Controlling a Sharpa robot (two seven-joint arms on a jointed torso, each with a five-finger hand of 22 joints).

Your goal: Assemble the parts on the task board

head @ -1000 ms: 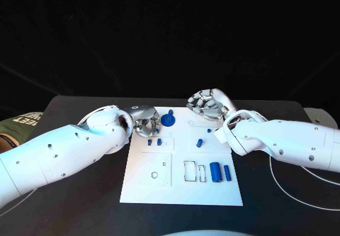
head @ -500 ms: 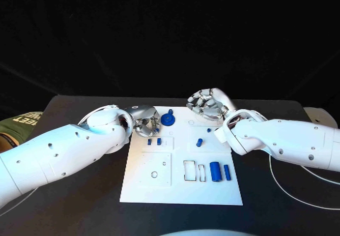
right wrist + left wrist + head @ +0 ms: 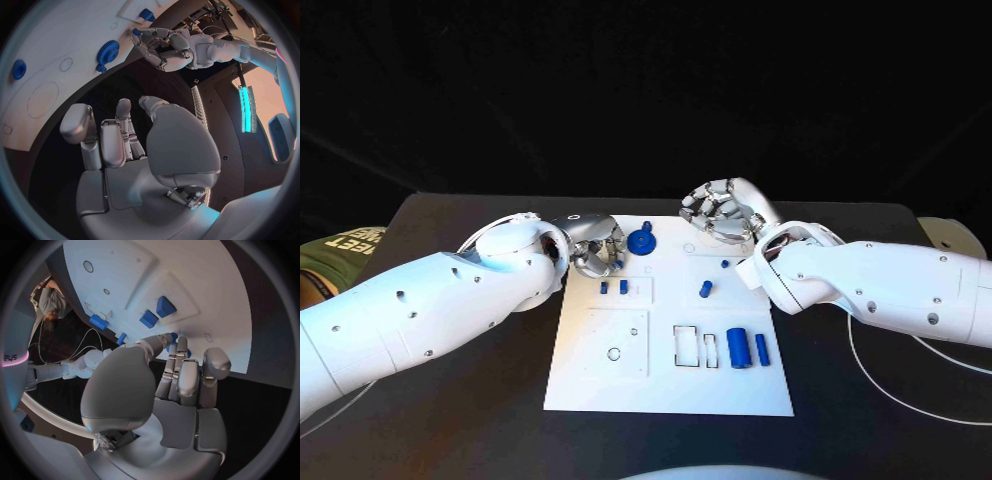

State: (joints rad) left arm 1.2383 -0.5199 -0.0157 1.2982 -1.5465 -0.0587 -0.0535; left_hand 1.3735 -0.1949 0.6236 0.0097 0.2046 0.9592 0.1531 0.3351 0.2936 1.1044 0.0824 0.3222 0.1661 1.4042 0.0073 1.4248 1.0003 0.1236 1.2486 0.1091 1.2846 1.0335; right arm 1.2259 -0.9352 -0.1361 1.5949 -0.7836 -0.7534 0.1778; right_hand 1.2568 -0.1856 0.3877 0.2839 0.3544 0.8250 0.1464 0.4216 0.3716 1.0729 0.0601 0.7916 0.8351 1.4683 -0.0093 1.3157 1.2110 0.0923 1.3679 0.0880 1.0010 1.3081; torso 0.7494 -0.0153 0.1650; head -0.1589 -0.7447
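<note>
On the black table (image 3: pixel 459 400), from the head view, you have the task board (image 3: pixel 668 385) lying between both arms. Your left hand (image 3: pixel 596 245) sits at the board's far left corner, fingers curled inward, just beside the blue gear (image 3: pixel 642 241). Whether it touches the gear, you cannot tell from here. Your right hand (image 3: pixel 718 212) hovers past the board's far edge, fingers curled in around nothing visible. Two small blue parts (image 3: pixel 613 288) stand in a slot near the left hand; a blue peg (image 3: pixel 705 291) lies mid-board; two blue cylinders (image 3: pixel 747 350) rest at the near right, beside an unfilled rectangular recess (image 3: pixel 687 346). Judgement: assembly is early, most parts unseated.

Left wrist view: the left hand (image 3: pixel 178 377) has its fingers drawn together over the board edge, tips close to a small blue piece (image 3: pixel 173 336). A pinch is likely intended, but contact is not resolvable. The two blue parts (image 3: pixel 157 312) sit just beyond.

Right wrist view: the right hand (image 3: pixel 119 140) is loosely curled with nothing in it, over the dark table beside the board (image 3: pixel 56 45). The gear (image 3: pixel 108 51) and a round blue knob (image 3: pixel 19 68) are visible. It looks parked to keep clear of the left hand's work.
</note>
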